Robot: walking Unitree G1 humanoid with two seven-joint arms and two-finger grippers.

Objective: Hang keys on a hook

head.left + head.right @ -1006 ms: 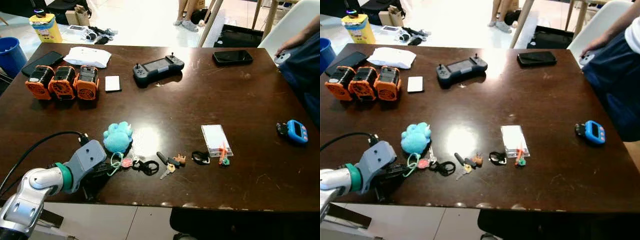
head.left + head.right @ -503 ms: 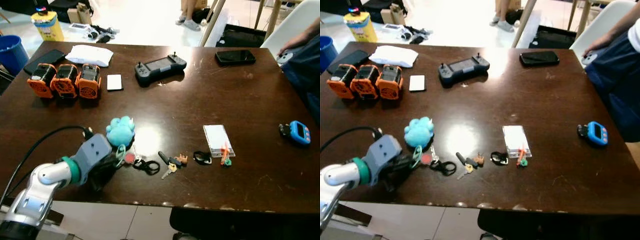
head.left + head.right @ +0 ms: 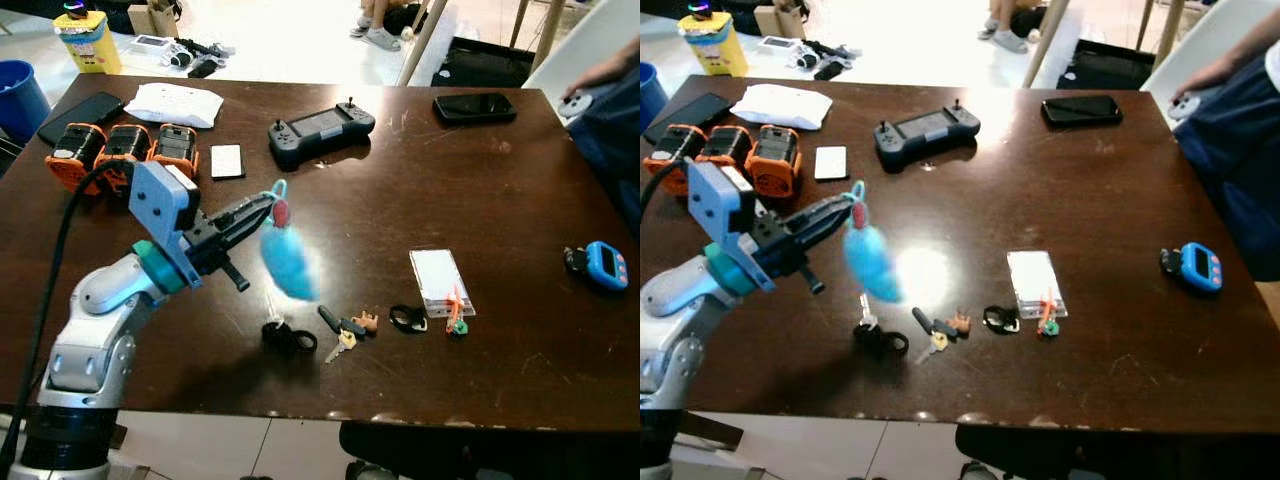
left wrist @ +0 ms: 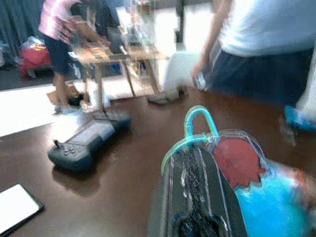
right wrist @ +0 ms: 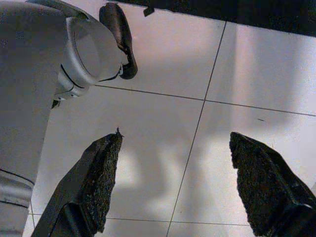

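Keys point(image 3: 290, 336) lying on dark table point(image 3: 480, 180) below blue plush charm point(image 3: 287, 262), teal loop point(image 4: 195, 129) pinched in left gripper point(image 3: 268, 204), raised above tabletop. Closer, from left wrist: red tag point(image 4: 238, 162) beside closed fingers. Right gripper point(image 5: 180, 185) spread apart over tiled floor point(image 5: 163, 123).

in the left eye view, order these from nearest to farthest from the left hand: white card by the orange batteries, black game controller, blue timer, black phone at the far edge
From the left hand:
1. White card, just beyond it, beside the orange batteries.
2. Black game controller, farther back, mid-table.
3. Black phone, at the far edge, toward the right.
4. Blue timer, at the table's right edge.
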